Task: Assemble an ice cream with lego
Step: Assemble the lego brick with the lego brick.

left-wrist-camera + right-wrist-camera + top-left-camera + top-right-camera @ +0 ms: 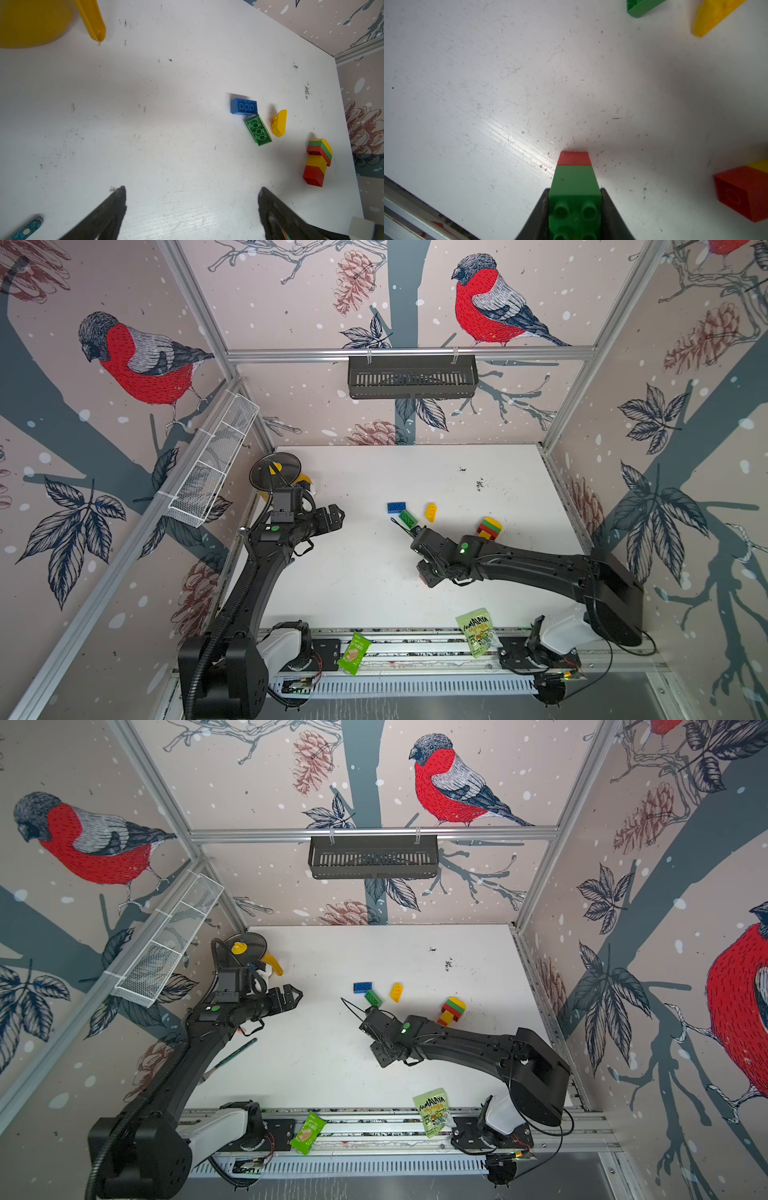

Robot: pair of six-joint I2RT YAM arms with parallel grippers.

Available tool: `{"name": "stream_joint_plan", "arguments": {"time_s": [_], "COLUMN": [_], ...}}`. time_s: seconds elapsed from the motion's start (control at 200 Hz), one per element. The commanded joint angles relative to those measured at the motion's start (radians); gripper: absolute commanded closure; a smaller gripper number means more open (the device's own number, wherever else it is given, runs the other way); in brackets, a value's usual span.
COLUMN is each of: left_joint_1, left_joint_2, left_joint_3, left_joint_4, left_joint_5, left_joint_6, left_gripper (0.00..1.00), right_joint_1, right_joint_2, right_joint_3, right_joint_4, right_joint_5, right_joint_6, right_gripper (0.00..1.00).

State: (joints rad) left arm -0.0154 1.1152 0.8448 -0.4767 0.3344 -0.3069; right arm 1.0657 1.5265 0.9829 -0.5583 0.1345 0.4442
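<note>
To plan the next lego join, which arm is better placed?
Probably right: the right fingers grip a green-and-red piece, close to the lying stack. The left fingers stand open, empty, farther away.

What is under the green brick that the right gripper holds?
A red brick is joined below the green brick held in the right gripper, toward the table. Its underside is hidden, so whether it touches the table cannot be told.
</note>
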Motion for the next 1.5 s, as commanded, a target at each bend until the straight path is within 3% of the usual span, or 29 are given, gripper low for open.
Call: {"name": "stream_joint_plan", "arguments": {"time_s": [0.0,0.21,0.47,0.63,0.715,0.851,1.186,1.271,1.376,1.491], "left_joint_1": [-0.001,0.000,-0.002,-0.001,-0.001,-0.001,-0.001,-0.001,-0.001,-0.001], "left_joint_2": [-0.002,-0.003,-0.011,-0.021,-0.025,-0.030,-0.063,-0.068,-0.064,-0.054], "left_joint_3": [0.006,0.006,0.001,-0.001,-0.003,-0.005,-0.005,-0.008,-0.007,-0.006], "left_joint_4": [0.002,-0.005,-0.003,-0.008,-0.008,-0.014,-0.019,-0.012,-0.008,0.015], "left_joint_5": [-0.008,-0.008,-0.011,-0.021,-0.024,-0.031,-0.044,-0.043,-0.040,-0.037], "left_joint_6": [0.011,0.009,0.011,0.013,0.015,0.018,0.024,0.024,0.022,0.025], "left_gripper": [0.02,0.02,0.02,0.02,0.02,0.02,0.02,0.02,0.02,0.02], "right_joint_1": [0.002,0.004,0.011,0.004,0.000,-0.012,-0.020,-0.022,-0.046,-0.159], "right_joint_2": [0.018,0.066,0.158,0.179,0.174,0.141,0.033,0.019,-0.004,-0.041], "right_joint_3": [-0.013,0.004,-0.040,-0.057,-0.019,0.053,0.086,0.074,0.088,0.093], "right_joint_4": [-0.034,-0.090,-0.118,-0.090,-0.075,-0.060,-0.008,0.011,0.040,0.139], "right_joint_5": [-0.018,-0.014,-0.059,-0.058,-0.043,-0.018,0.029,0.044,0.053,-0.071], "right_joint_6": [-0.005,0.001,0.028,0.055,0.058,0.048,0.027,0.035,0.031,-0.050], "right_gripper": [0.80,0.82,0.95,0.96,0.90,0.68,0.50,0.38,0.36,0.43]}}
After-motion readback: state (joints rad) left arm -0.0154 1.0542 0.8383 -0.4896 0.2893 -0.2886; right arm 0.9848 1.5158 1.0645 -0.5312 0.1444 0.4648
